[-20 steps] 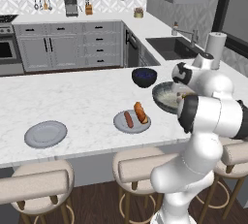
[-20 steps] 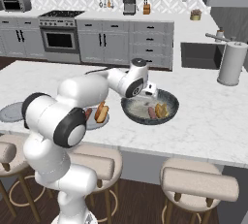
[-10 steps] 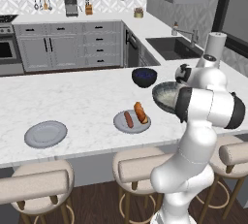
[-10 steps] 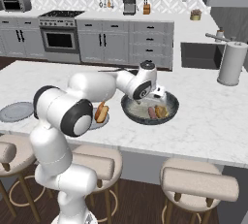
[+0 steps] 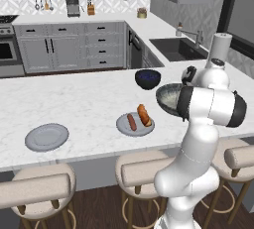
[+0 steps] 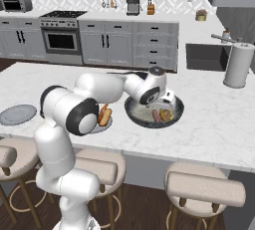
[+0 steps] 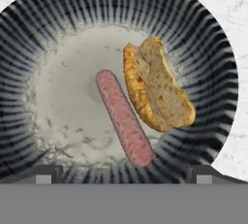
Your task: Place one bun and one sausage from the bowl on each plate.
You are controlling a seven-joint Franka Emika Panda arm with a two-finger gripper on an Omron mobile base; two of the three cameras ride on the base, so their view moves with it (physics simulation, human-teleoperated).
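Note:
The wide grey bowl (image 7: 203, 39) with striped walls holds one pink sausage (image 7: 123, 119) and one toasted bun (image 7: 155, 89) side by side. My gripper (image 7: 125, 174) hangs open right above them, with its fingertips (image 7: 48, 172) set wide apart and nothing between them. From the right base the gripper (image 6: 164, 103) sits over the bowl (image 6: 179, 109). The near plate (image 5: 141, 129) carries a sausage (image 5: 132, 122) and a bun (image 5: 144, 115). The other plate (image 5: 46, 136) lies bare at the counter's left.
A small dark blue bowl (image 5: 148, 78) stands just behind the grey bowl (image 5: 163, 94). A paper towel roll (image 6: 236, 64) is at the far right by the sink (image 5: 178, 49). Bar stools (image 5: 144, 173) line the counter's front edge.
The hand has shifted a little to the right over the bowl and the elbow has swung up and rightward. The jaws stay open; food and plates have not moved.

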